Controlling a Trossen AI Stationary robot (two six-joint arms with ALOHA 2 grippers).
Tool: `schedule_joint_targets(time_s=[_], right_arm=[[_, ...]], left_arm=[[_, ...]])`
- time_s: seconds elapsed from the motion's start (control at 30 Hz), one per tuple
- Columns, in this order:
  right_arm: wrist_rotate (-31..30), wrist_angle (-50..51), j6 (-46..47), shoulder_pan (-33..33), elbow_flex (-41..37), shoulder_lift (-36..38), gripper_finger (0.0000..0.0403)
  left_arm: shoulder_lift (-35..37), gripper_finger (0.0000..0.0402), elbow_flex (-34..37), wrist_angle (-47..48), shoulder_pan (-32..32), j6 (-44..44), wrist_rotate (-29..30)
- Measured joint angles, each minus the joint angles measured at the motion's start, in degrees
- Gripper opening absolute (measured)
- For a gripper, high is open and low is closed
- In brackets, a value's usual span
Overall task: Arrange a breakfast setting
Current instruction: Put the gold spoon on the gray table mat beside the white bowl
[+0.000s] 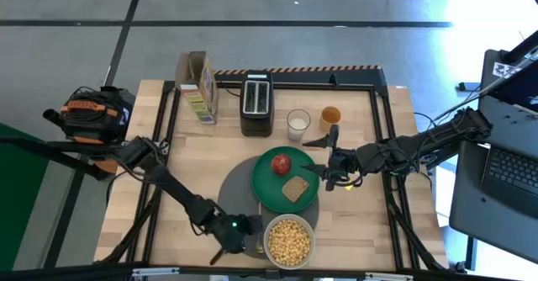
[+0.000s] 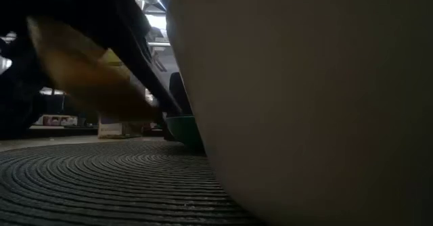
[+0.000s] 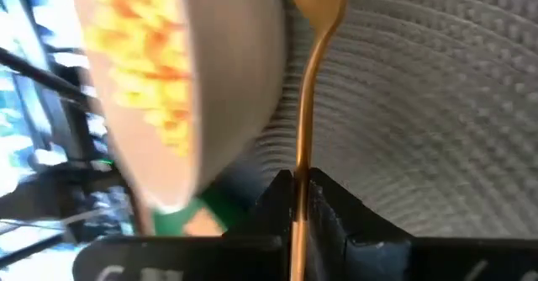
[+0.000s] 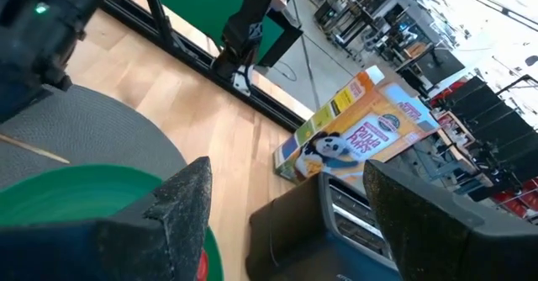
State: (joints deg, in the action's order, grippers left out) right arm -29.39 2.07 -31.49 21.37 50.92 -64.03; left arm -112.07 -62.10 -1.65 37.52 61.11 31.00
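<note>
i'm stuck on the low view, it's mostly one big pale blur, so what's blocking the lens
Observer: That is the pale bowl of yellow cereal, standing on the grey mat at the table's near edge.
Operator: and the dark thing with a gold streak on my left
Observer: The left claw, shut on the gold spoon, just beside the bowl over the mat.
Operator: where's the other arm
Observer: The right claw is open at the green plate's right rim, holding nothing.
Operator: plate loaded yet
Observer: Yes, the red apple and the toast slice lie on it.
</note>
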Motion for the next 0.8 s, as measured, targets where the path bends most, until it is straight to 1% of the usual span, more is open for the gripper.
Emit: schedule_joint_targets(time_s=[0.1,0.2,0.33,0.53,0.7,0.8], right_arm=[[0.0,0.0,-0.1,0.0,0.0,0.0,0.0277],[0.0,0.8,-0.1,0.0,0.0,0.0,0.0277],[0.0,1.6,0.0,0.0,0.0,0.0,0.0277],[-0.5,1.5,0.0,0.0,0.0,0.0,0.0277],[-1.1,1.4,0.0,0.0,0.0,0.0,0.0277],[-1.2,1.5,0.1,0.0,0.0,0.0,0.0277]], left_arm=[[-3.4,0.0010,-4.6,7.7,0.0,-4.9,-0.2],[-4.9,0.0010,-7.4,11.6,0.5,-6.6,-0.2],[-4.9,0.0010,-8.5,11.7,0.9,-7.1,-1.2],[-4.9,0.0013,-8.5,12.7,1.2,-6.8,-4.6],[-4.9,0.0034,-8.5,12.8,0.8,-6.6,-4.8],[-4.9,0.0035,-8.5,12.8,0.5,-6.5,-4.8]])
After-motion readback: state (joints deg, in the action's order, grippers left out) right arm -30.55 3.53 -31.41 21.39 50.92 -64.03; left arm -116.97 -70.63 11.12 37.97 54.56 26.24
